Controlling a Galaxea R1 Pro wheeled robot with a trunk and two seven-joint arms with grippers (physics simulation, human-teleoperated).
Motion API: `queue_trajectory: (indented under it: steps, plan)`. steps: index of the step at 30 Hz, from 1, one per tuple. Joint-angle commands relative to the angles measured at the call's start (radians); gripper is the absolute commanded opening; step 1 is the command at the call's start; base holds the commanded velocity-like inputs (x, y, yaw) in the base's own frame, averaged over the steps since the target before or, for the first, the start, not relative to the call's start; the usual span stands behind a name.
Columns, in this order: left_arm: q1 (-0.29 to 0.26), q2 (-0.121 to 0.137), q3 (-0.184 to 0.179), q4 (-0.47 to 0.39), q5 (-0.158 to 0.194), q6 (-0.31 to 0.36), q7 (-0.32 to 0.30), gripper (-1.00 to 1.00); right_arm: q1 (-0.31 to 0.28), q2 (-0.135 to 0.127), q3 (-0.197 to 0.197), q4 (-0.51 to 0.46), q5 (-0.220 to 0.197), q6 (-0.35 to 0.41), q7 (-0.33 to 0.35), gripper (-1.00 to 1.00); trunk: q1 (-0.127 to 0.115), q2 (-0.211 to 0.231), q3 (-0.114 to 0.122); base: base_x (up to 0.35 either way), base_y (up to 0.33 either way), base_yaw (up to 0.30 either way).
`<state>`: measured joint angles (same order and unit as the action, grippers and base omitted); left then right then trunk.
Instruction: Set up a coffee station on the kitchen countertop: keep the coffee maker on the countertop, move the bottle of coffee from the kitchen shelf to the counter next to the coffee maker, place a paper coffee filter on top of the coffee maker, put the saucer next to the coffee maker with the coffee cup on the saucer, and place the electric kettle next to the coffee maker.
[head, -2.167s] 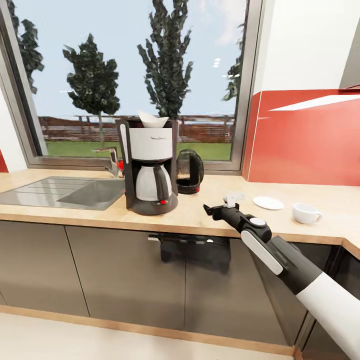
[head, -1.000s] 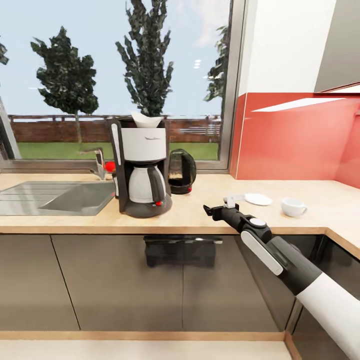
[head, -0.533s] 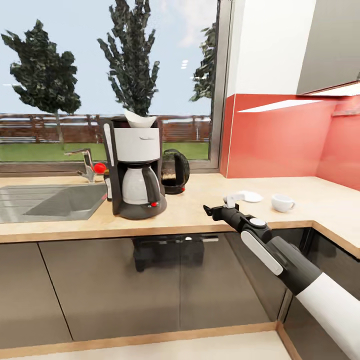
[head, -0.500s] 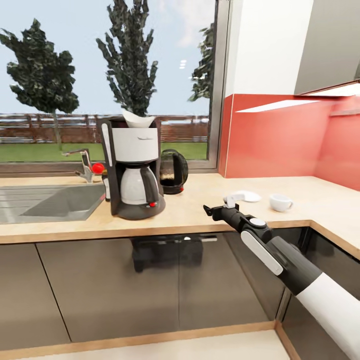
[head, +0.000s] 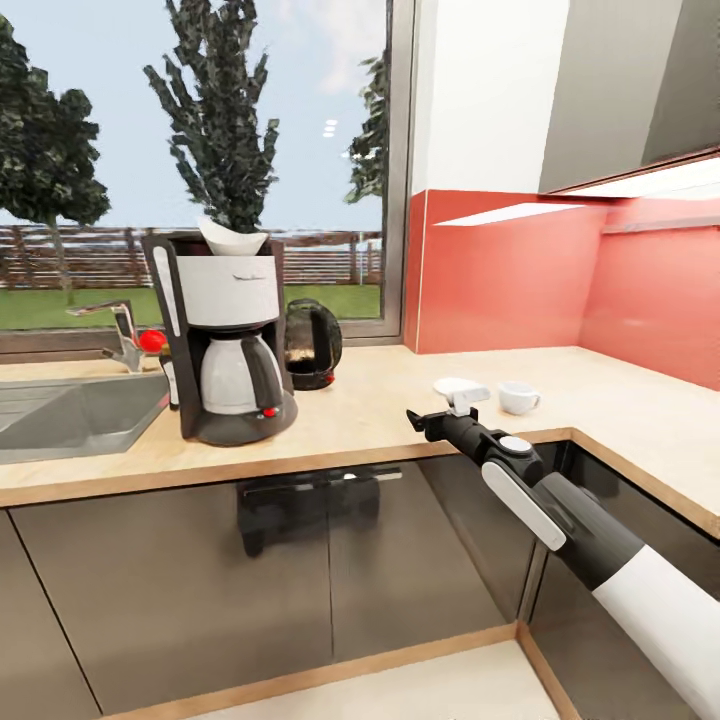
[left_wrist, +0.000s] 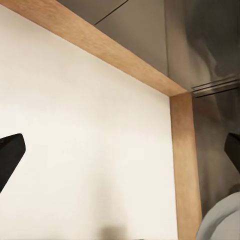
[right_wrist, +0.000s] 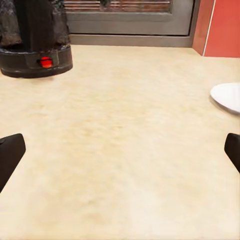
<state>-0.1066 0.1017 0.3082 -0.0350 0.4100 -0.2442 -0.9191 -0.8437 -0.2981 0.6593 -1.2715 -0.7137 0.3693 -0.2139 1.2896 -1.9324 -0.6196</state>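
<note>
My right gripper (head: 440, 413) hangs just off the near edge of the long light tan wood-grain countertop (head: 380, 420), its two black fingers spread wide with nothing between them — in my right wrist view the fingertips (right_wrist: 10, 152) sit at the two edges of the picture over bare worktop (right_wrist: 125, 150). My left gripper's fingers (left_wrist: 9, 155) are spread the same way and hold nothing; they point at a pale floor (left_wrist: 85, 150) bordered by a wooden plinth strip (left_wrist: 182, 165) under grey cabinet fronts (left_wrist: 145, 30).

On the counter, left of my right hand, stands the tall dark grey coffee maker (head: 222, 335) with its white housing and white carafe, a white paper filter (head: 232, 236) sticking up from its top. Just right of it and a little farther back sits the rounded dark glass electric kettle (head: 312, 344); my right wrist camera catches its black base with a red switch (right_wrist: 35, 57). To the right, beyond my right gripper, lies the small flat white saucer (head: 458, 386), also seen from my wrist (right_wrist: 227, 97), and just right of it — on the worktop, not on the saucer — the small white coffee cup (head: 518, 397). At the far left, a steel sink (head: 60, 420) with its tap (head: 115, 330) lies under the window (head: 190, 160), and a red splashback (head: 560, 280) lines the walls at the right.
</note>
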Motion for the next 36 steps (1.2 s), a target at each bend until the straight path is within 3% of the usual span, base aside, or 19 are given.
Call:
queue_trajectory:
  steps: [1, 15, 26, 30, 31, 34, 35, 36]
  plan:
    - [-0.001, 0.0, 0.008, 0.001, -0.008, -0.006, -0.003, 1.0, -0.001, -0.001, 0.003, -0.002, -0.01, 0.001, -0.01, 1.0, 0.0, -0.001, -0.001, 0.0, 0.0, -0.018]
    - [-0.001, -0.002, 0.005, 0.001, -0.009, -0.006, -0.001, 1.0, 0.0, -0.001, 0.003, -0.002, -0.01, 0.001, -0.01, 1.0, 0.0, -0.001, -0.001, -0.183, -0.152, -0.002]
    - [-0.001, 0.0, 0.005, 0.001, -0.009, -0.006, -0.002, 1.0, 0.0, -0.001, 0.002, -0.002, -0.009, 0.003, -0.01, 1.0, 0.0, -0.001, -0.001, -0.023, -0.019, 0.0]
    - [-0.001, 0.013, -0.003, -0.125, -0.011, 0.01, -0.014, 1.0, 0.0, -0.005, 0.002, -0.001, -0.016, 0.007, -0.009, 1.0, 0.0, -0.001, -0.001, 0.0, 0.0, 0.0]
    - [-0.001, 0.024, -0.035, -0.261, -0.012, 0.09, -0.043, 1.0, 0.0, -0.007, 0.0, -0.007, -0.017, 0.009, -0.007, 1.0, 0.0, -0.001, -0.001, 0.0, 0.0, 0.0]
    - [-0.001, 0.038, -0.071, -0.382, -0.012, 0.194, -0.078, 1.0, 0.0, -0.013, -0.001, -0.016, -0.017, 0.019, 0.002, 1.0, 0.0, -0.001, -0.001, 0.0, 0.0, 0.0]
    - [-0.001, 0.046, -0.09, -0.471, -0.012, 0.271, -0.101, 1.0, 0.0, -0.026, -0.002, -0.02, -0.017, 0.034, 0.014, 1.0, 0.0, -0.001, -0.001, 0.0, 0.0, 0.0]
    - [-0.001, 0.053, -0.109, -0.615, -0.013, 0.382, -0.125, 1.0, 0.0, -0.054, -0.01, -0.03, -0.017, 0.065, 0.043, 1.0, 0.0, -0.001, -0.001, 0.0, 0.0, 0.0]
